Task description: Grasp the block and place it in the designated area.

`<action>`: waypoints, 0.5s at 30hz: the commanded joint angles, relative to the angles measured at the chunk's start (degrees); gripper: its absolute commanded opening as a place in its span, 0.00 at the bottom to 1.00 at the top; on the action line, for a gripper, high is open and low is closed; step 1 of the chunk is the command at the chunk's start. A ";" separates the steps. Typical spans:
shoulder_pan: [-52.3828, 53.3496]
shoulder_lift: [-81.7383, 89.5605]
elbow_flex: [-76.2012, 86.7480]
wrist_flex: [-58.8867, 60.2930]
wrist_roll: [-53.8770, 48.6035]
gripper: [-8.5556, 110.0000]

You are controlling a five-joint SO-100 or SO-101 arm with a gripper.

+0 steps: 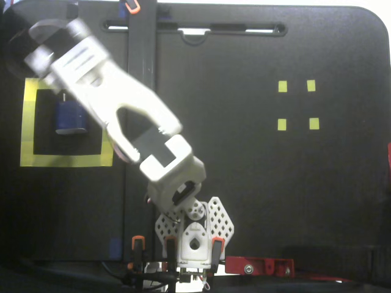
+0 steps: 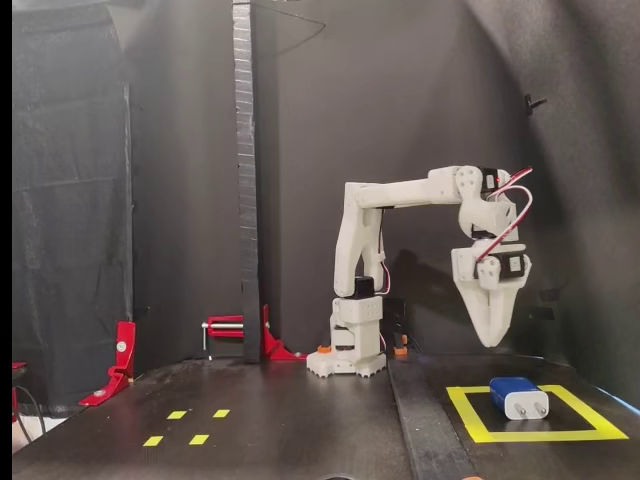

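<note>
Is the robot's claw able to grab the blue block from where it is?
Probably yes. The gripper hangs in the air above the blue block, which lies uncovered inside the yellow square, with nothing between them.

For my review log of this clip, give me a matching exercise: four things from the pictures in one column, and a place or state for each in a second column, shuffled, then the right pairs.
Column one:
1. block
2. gripper
3. four small yellow squares
4. red clamp

Column two:
A. raised in the air, holding nothing
B. lying inside the yellow tape square
C. on the mat far from the tape square, nothing on them
D. at the foot of the dark upright post

Pairs: 1-B, 2-A, 3-C, 4-D
</note>
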 commanded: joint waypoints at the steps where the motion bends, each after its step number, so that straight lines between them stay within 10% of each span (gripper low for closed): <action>1: 6.68 0.09 -1.05 -0.62 -2.11 0.07; 15: 42.01 -2.11 -3.60 -4.04 -13.80 0.07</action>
